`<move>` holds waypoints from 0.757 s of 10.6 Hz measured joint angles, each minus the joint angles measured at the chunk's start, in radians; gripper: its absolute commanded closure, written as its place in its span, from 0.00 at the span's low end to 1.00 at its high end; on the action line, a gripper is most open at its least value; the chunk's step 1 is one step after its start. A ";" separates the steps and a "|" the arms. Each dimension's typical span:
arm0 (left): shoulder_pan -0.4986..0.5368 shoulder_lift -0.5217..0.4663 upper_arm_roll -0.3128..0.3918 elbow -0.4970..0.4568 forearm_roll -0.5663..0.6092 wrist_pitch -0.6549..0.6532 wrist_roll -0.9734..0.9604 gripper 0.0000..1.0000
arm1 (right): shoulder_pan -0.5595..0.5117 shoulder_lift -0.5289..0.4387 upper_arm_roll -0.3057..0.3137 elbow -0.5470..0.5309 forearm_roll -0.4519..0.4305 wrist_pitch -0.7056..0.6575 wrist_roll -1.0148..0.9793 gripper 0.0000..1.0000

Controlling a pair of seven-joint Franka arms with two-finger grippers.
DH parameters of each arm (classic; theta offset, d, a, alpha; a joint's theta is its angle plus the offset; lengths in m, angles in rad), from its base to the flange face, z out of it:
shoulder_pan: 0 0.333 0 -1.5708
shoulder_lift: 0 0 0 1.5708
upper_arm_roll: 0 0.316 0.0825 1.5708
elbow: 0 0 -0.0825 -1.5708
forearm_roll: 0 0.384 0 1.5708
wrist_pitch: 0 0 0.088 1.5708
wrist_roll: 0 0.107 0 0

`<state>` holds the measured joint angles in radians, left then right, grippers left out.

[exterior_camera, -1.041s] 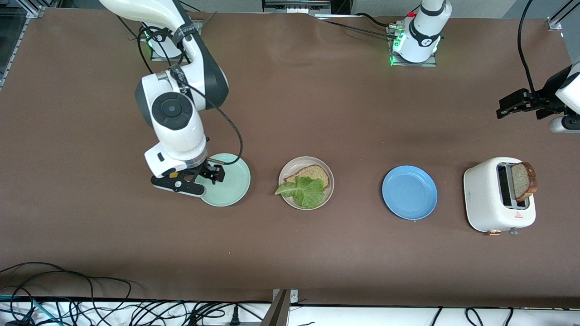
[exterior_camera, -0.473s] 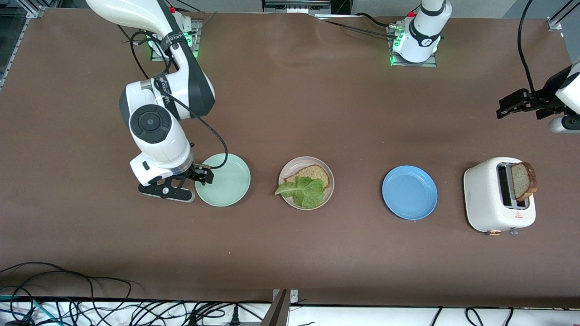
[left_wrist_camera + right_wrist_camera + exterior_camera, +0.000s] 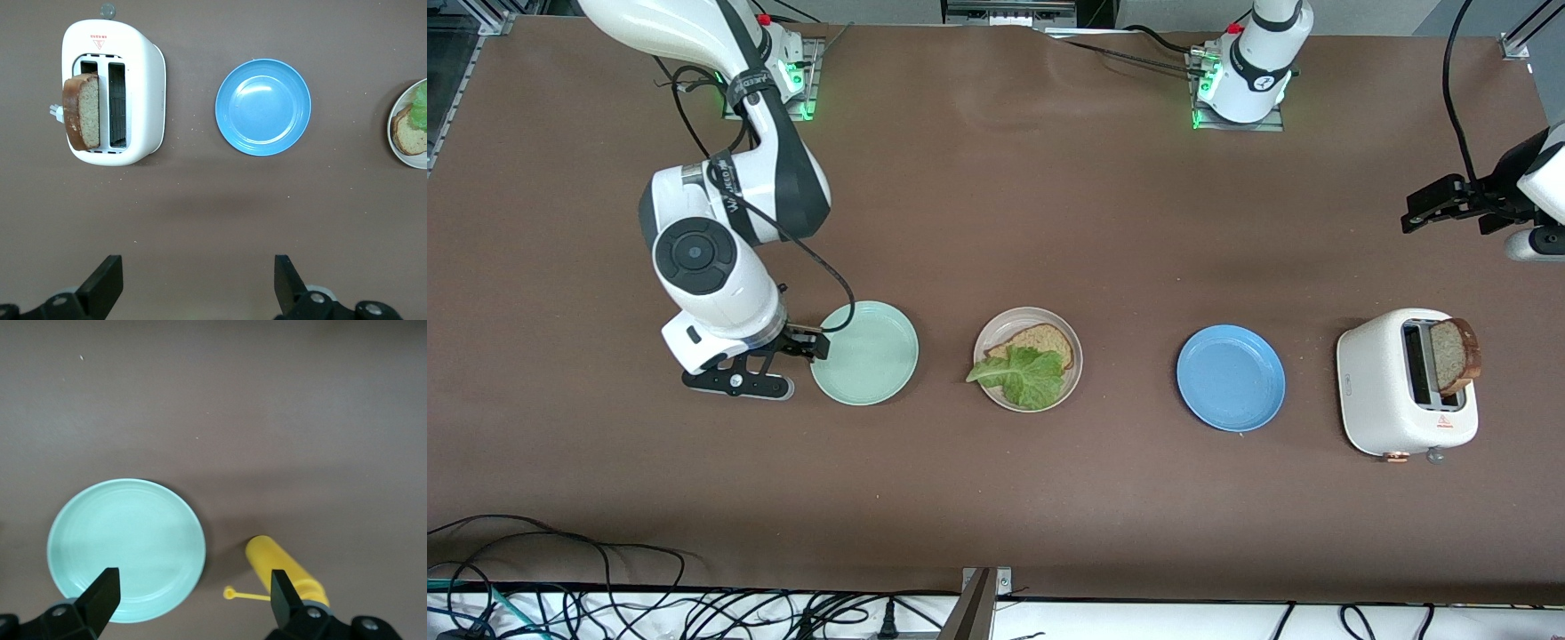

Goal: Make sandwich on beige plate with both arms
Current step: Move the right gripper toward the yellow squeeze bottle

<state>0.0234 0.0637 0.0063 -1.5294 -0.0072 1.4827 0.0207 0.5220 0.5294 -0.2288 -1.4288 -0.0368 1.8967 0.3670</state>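
The beige plate [image 3: 1049,316] lies mid-table with one brown-crusted bread slice [image 3: 1040,340] and a ruffled lettuce leaf [image 3: 1021,373] on it. A second slice [image 3: 1456,356] stands in the white toaster [image 3: 1383,382]. My right gripper [image 3: 802,343] is open and empty, high above the table by the mint-green plate's [image 3: 871,356] edge at the right arm's end. My left gripper [image 3: 1416,213] is open and empty, up over the table near the toaster. In the left wrist view my left gripper [image 3: 198,280] looks down on the toaster [image 3: 143,87], its slice [image 3: 81,110] and the beige plate's rim [image 3: 403,157].
A blue plate [image 3: 1231,378] lies between the beige plate and the toaster, also in the left wrist view [image 3: 263,107]. The right wrist view shows my right gripper [image 3: 193,597], the mint-green plate [image 3: 127,550] and a yellow bottle [image 3: 287,573] beside it, hidden under the arm in the front view.
My right arm has moved off the mint-green plate toward the right arm's end of the table. The left arm has not moved.
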 measured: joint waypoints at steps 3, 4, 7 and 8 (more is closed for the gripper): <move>0.000 0.000 0.000 0.000 0.000 0.000 0.000 0.00 | -0.043 -0.022 -0.026 0.004 0.049 -0.096 -0.139 0.00; 0.000 0.000 0.000 0.000 0.000 0.000 0.000 0.00 | -0.045 -0.045 -0.040 0.004 0.055 -0.148 -0.184 0.00; 0.000 0.000 0.000 0.000 0.000 0.000 0.000 0.00 | -0.046 -0.115 -0.090 -0.010 0.062 -0.278 -0.390 0.00; 0.000 0.000 0.000 0.000 0.000 0.000 0.000 0.00 | -0.048 -0.135 -0.108 -0.035 0.065 -0.285 -0.448 0.00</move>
<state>0.0235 0.0642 0.0062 -1.5293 -0.0072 1.4827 0.0207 0.4744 0.3945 -0.3373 -1.4636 0.0280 1.6112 -0.0807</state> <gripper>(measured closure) 0.000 0.000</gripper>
